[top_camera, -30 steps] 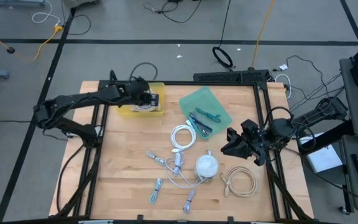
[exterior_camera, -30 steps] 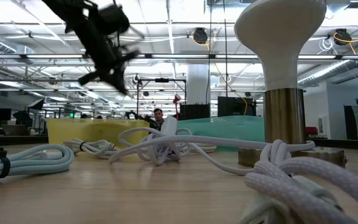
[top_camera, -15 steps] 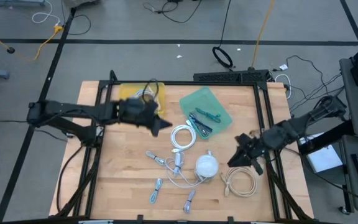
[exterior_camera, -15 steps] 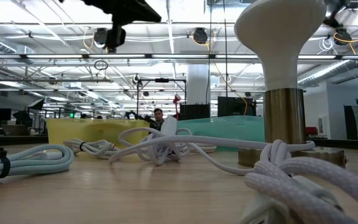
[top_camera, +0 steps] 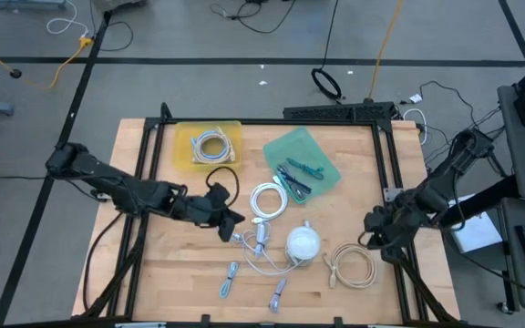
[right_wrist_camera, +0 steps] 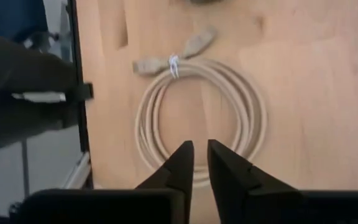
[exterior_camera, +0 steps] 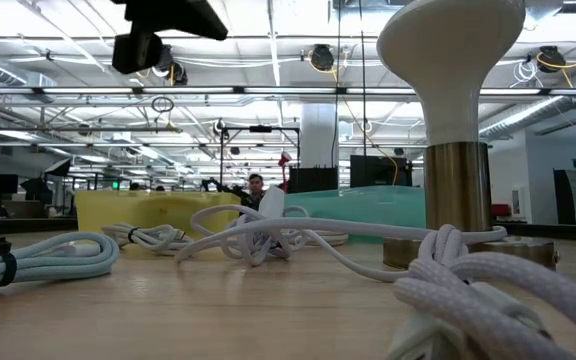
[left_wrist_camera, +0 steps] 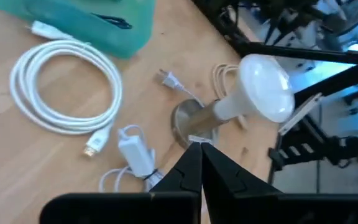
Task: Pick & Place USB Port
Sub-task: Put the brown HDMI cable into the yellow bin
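Several small grey USB cables lie flat on the wooden table: one point(top_camera: 229, 231) beside my left gripper, another point(top_camera: 229, 278) and a third point(top_camera: 278, 293) nearer the near edge. My left gripper point(top_camera: 230, 217) point(left_wrist_camera: 197, 160) hovers shut above the table, just left of the white coiled cable point(top_camera: 267, 200) point(left_wrist_camera: 67, 87) and a white charger point(left_wrist_camera: 135, 152). My right gripper point(top_camera: 374, 230) point(right_wrist_camera: 199, 163) hangs over the beige coiled cable point(top_camera: 352, 266) point(right_wrist_camera: 201, 112), its fingers shut to a narrow slit. Neither holds anything.
A white-shaded lamp point(top_camera: 303, 243) point(left_wrist_camera: 257, 93) point(exterior_camera: 448, 120) stands mid-table amid loose white cord. A yellow bin point(top_camera: 182, 155) at the far left holds a coiled cable point(top_camera: 212, 144). A green tray point(top_camera: 326, 171) with bundled cables sits far centre. Black frame rails point(top_camera: 386, 173) border the table.
My left gripper has left the yellow bin, swinging toward the near edge and rightward, slightly up to beside the white coil; a coiled cable now lies in the bin. My right gripper has drawn back toward the right and near edges, over the beige coil.
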`<action>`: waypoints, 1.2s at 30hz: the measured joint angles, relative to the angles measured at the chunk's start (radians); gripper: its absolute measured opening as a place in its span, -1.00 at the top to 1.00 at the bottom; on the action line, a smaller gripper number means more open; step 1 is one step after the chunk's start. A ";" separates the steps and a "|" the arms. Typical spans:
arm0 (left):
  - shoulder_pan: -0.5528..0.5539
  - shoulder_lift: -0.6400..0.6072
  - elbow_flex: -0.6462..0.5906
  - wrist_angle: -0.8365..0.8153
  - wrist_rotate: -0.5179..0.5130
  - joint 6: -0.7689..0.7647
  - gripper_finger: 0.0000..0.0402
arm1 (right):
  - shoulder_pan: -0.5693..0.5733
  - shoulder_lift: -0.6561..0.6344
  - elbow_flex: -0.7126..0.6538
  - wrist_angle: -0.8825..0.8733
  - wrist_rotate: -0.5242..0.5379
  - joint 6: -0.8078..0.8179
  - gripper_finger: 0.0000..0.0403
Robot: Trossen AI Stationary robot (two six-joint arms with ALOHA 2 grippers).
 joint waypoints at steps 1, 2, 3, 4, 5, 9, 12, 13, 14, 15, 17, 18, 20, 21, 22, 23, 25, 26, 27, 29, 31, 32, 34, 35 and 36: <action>-0.007 0.002 0.000 0.002 -0.013 -0.004 0.98 | 0.007 0.014 0.000 -0.005 0.000 0.000 0.70; -0.011 0.010 0.001 0.020 -0.028 -0.012 0.99 | 0.010 0.026 0.000 -0.011 0.000 0.004 0.65; -0.013 0.017 0.004 0.030 -0.037 -0.021 0.98 | 0.014 0.039 0.000 -0.015 0.001 0.011 0.60; -0.016 0.021 0.003 0.023 -0.043 -0.024 0.97 | 0.015 0.052 0.000 -0.015 0.002 0.017 0.54; -0.023 0.023 0.000 0.010 -0.045 -0.024 0.95 | 0.017 0.068 0.000 -0.015 0.003 0.020 0.49; -0.034 0.037 0.003 0.033 -0.049 -0.044 0.93 | 0.017 0.135 0.000 -0.021 0.008 0.036 0.29; -0.054 0.045 0.000 0.031 -0.050 -0.046 0.95 | 0.017 0.193 0.000 -0.022 0.039 0.034 0.17; -0.061 0.042 0.000 0.044 -0.054 -0.050 0.97 | 0.017 0.212 0.000 -0.022 0.053 0.034 0.14; -0.067 0.040 0.002 0.047 -0.056 -0.055 0.98 | 0.017 0.230 0.000 -0.021 0.058 0.034 0.11; -0.074 0.039 0.002 0.044 -0.062 -0.058 0.99 | 0.017 0.247 0.000 -0.017 0.063 0.028 0.08; -0.088 0.043 0.002 0.032 -0.084 -0.070 0.98 | 0.020 0.279 0.000 0.000 0.080 0.025 0.05; -0.094 0.043 0.002 0.030 -0.097 -0.076 0.96 | 0.020 0.293 0.000 0.009 0.079 0.024 0.03; -0.103 0.041 0.002 0.034 -0.112 -0.093 0.94 | 0.022 0.325 0.000 0.029 0.078 0.017 0.01; -0.107 0.041 0.002 0.034 -0.115 -0.099 0.94 | 0.022 0.341 0.000 0.040 0.078 0.016 0.01; -0.112 0.041 0.002 0.033 -0.115 -0.102 0.93 | 0.022 0.357 0.000 0.048 0.078 0.015 0.00; -0.117 0.042 0.002 0.031 -0.115 -0.107 0.93 | 0.022 0.374 0.000 0.054 0.078 0.014 0.00; -0.124 0.041 0.002 0.033 -0.117 -0.112 0.95 | 0.022 0.409 0.000 0.063 0.081 0.005 0.00; -0.128 0.041 0.002 0.033 -0.123 -0.116 0.97 | 0.022 0.427 0.000 0.068 0.088 0.001 0.01; -0.132 0.041 0.002 0.032 -0.132 -0.118 0.98 | 0.022 0.444 0.000 0.071 0.103 -0.003 0.01; -0.139 0.041 0.002 0.033 -0.150 -0.125 0.99 | 0.022 0.481 -0.001 0.073 0.127 -0.004 0.01; -0.145 0.041 0.002 0.035 -0.158 -0.131 0.96 | 0.022 0.514 -0.008 0.089 0.137 -0.003 0.00; -0.149 0.041 0.002 0.033 -0.158 -0.136 0.95 | 0.022 0.527 -0.020 0.105 0.135 0.003 0.00; -0.155 0.041 0.002 0.033 -0.158 -0.144 0.94 | 0.022 0.552 -0.058 0.154 0.126 0.025 0.01; -0.157 0.041 0.002 0.033 -0.158 -0.146 0.93 | 0.022 0.560 -0.084 0.192 0.109 0.041 0.01; -0.160 0.041 0.002 0.033 -0.159 -0.147 0.94 | 0.022 0.564 -0.110 0.234 0.093 0.055 0.02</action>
